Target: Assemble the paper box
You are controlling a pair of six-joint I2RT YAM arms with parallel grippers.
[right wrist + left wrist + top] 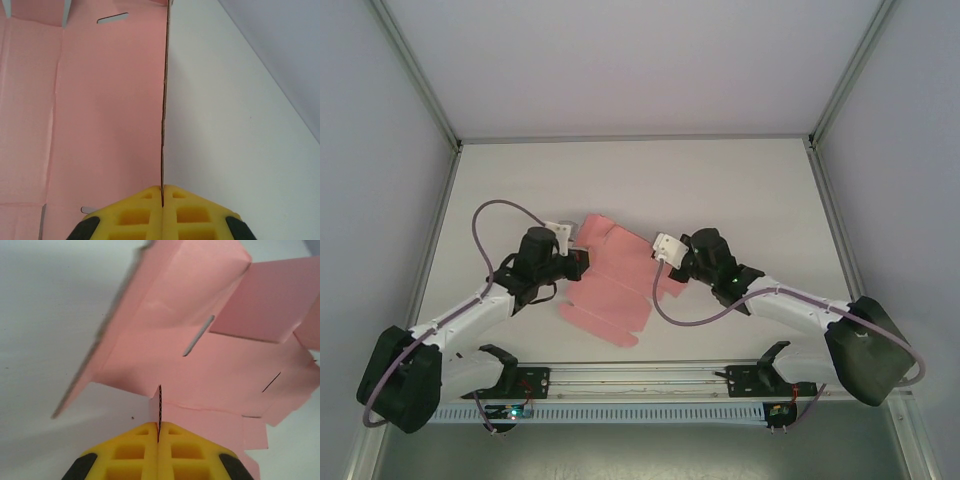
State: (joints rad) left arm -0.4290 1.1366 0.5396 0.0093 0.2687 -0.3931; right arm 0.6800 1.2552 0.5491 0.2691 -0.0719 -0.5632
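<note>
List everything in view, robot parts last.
paper box: 1, pink, unfolded die-cut sheet at mid-table between the arms, some flaps raised
table: 1, white, under the sheet
rail: 1, silver, along the near table edge
cables: 2, purplish, one looping off each arm
left arm, right arm: 2, white and black, bases at near corners
left gripper, right gripper: 2, yellow fingers, each shut on a sheet edge

White arms (470,315), mauve cables (505,204), yellow jaws.
</note>
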